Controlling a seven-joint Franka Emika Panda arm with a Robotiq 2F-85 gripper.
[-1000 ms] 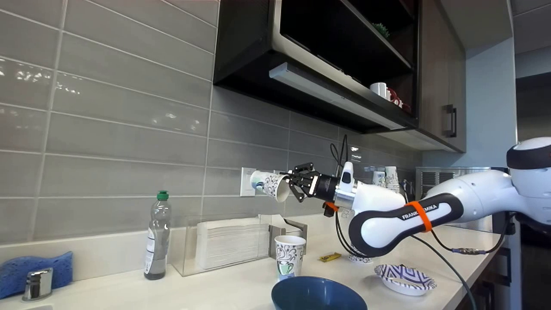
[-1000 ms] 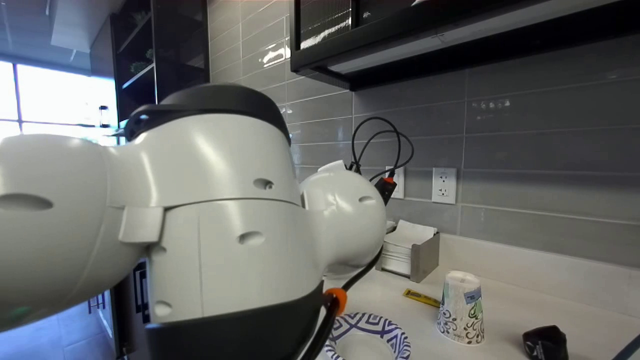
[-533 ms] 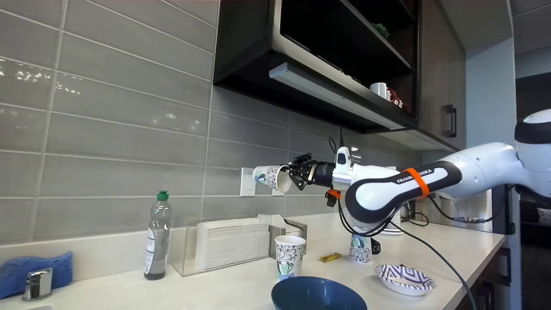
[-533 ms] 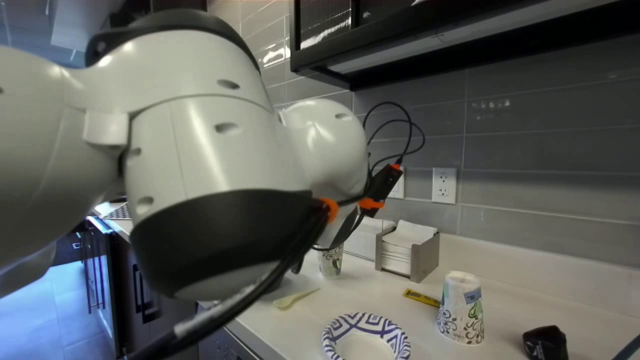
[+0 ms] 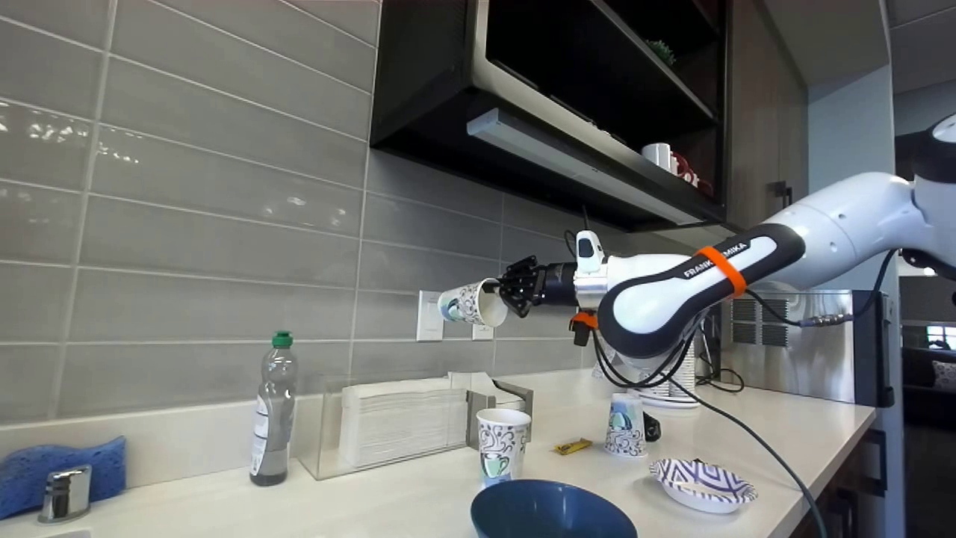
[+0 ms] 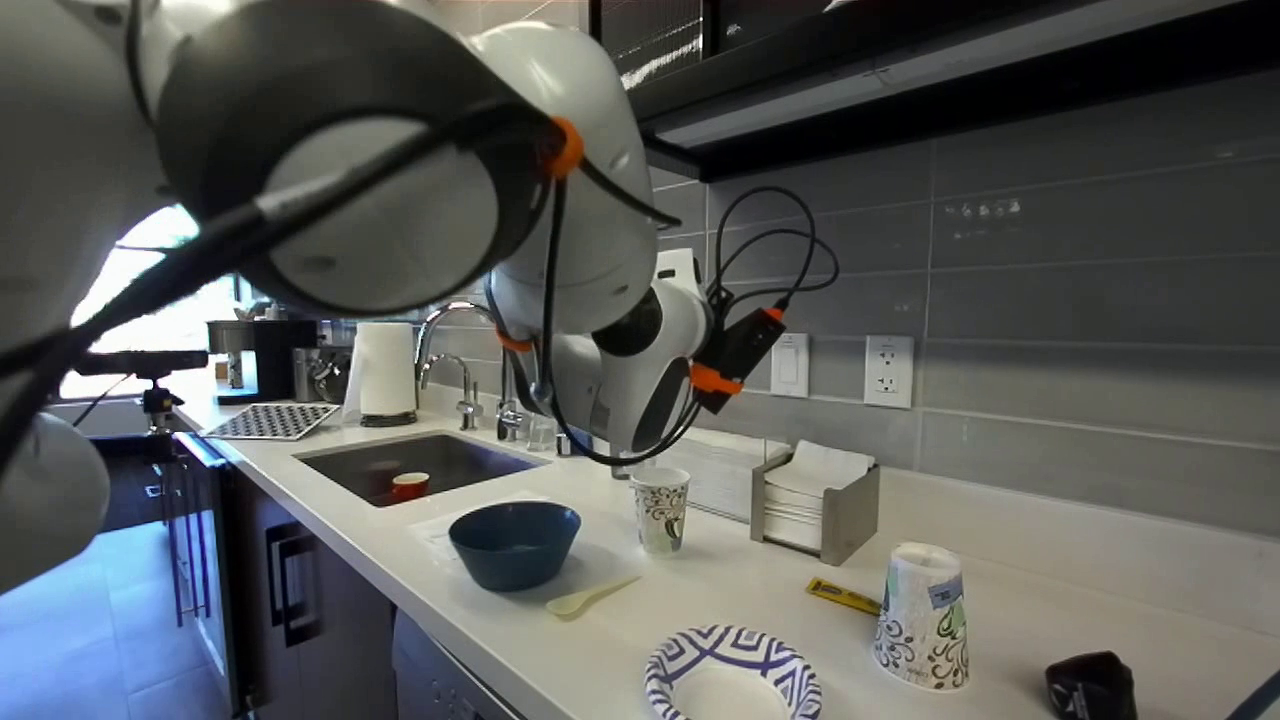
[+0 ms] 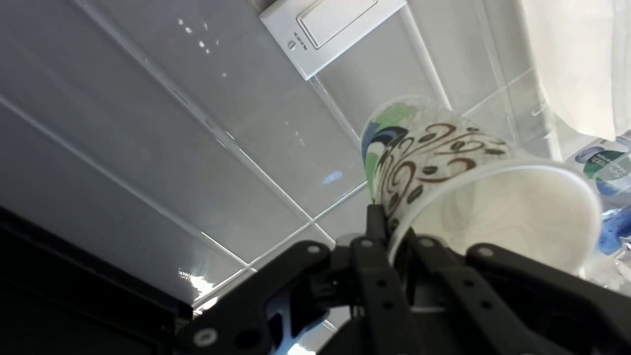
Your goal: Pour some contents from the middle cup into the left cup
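Middle cup (image 5: pixel 466 302), as I judge it, is aloft, tipped nearly onto its side, its base to the left in an exterior view and its open mouth to the right. Below stands what I take for the left cup (image 5: pixel 502 448), upright on the counter (image 5: pixel 373 501). The claw (image 7: pixel 394 234) pinches the raised cup's wall at the rim, one finger inside, one outside. Pouring looks to be the step in hand; nothing shows falling, and I cannot tell whether the mouth is over the receiving cup. The next move calls for lining up the lip, tipping it lower if anything remains, then righting the cup.

Left to right come a blue sponge (image 5: pixel 108 467) and a soap bottle (image 5: pixel 272 418), both well apart from the cups; paper napkins (image 5: pixel 403 422) and a grey holder (image 6: pixel 852 512), behind the left cup; the dark-blue bowl (image 5: pixel 554 509), near it; a yellow packet (image 5: pixel 573 447); an upside-down cup (image 5: pixel 624 426); and a patterned plate (image 5: pixel 676 472). Holder and bowl would crowd a low swing; the tiled wall (image 5: pixel 216 224) closes off the back.
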